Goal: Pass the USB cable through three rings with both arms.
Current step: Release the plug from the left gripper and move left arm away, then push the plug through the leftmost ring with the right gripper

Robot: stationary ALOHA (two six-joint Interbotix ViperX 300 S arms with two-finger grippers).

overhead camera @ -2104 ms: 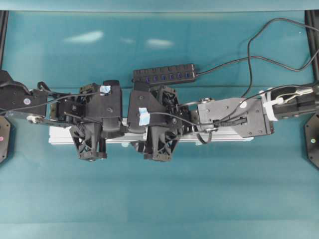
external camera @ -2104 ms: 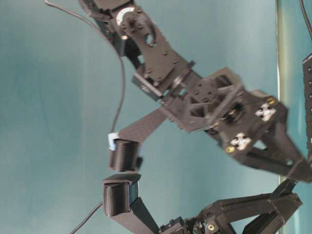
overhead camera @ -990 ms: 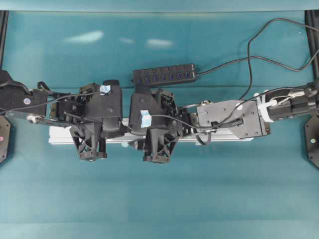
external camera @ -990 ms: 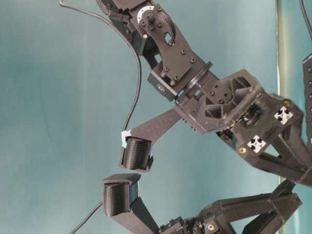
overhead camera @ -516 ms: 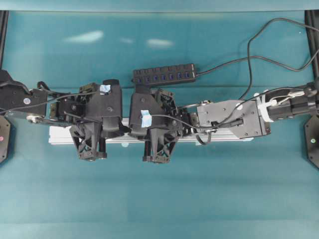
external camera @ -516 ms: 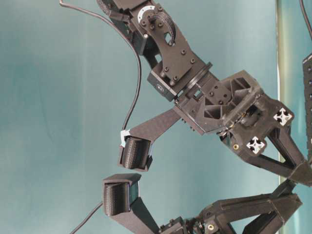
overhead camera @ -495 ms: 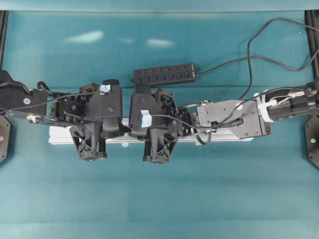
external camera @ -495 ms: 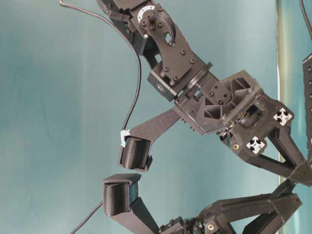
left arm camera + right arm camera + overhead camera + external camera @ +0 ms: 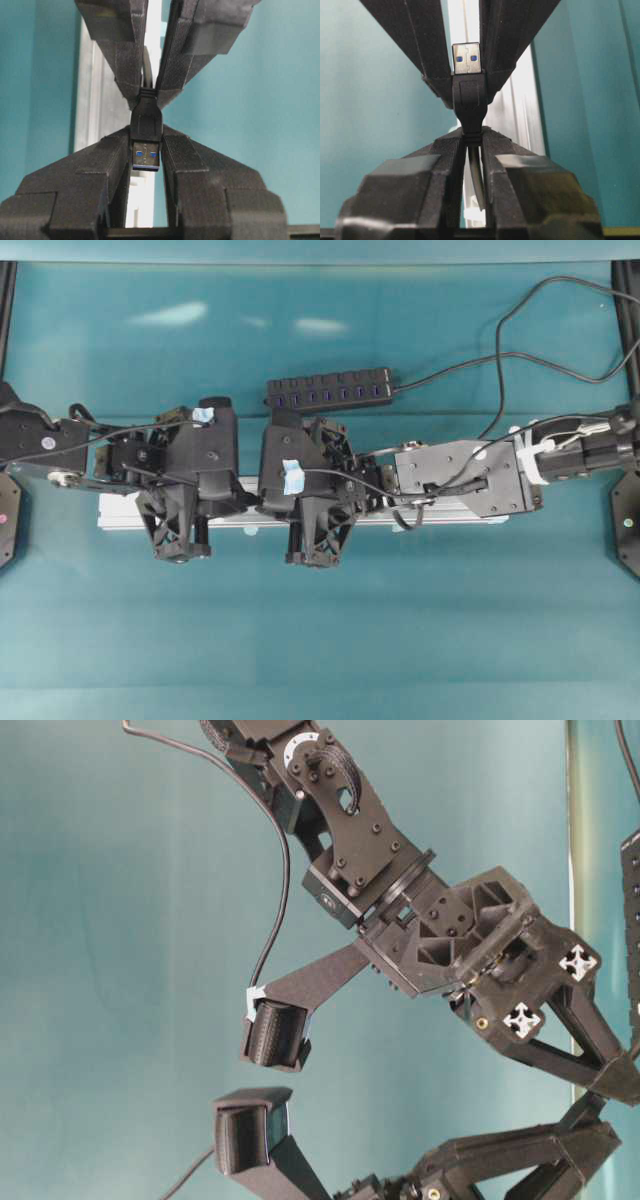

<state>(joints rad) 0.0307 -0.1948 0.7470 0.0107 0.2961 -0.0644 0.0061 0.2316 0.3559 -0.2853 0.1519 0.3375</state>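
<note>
Handing the plug across is the step I judge to be in hand: my left end effector [image 9: 146, 150] and my right end effector [image 9: 472, 142] meet tip to tip above the silver rail [image 9: 450, 508], with the USB cable [image 9: 470, 95] between them. In the left wrist view my left fingers stand close on either side of the plug's metal shell; they look to be pinching it, though I cannot rule out a sliver of slack. In the right wrist view my right fingers are shut tight on the cable just behind the plug's moulded body. So the plug sits in the air over the rail, near the middle of the desk [image 9: 320, 640], apparently held at both ends at once. The three rings I cannot make out; the arms cover most of the rail from overhead. Next, I judge, one side must let go while the other keeps a firm pinch, or the plug may twist or drop. Room is tight here: the two wrists are just beside each other, the rail lies right under the tips, and the hub bar [image 9: 330, 392] lies near on the far side. On the near side the desk is open, so any retreat is best made upward or that way.
</note>
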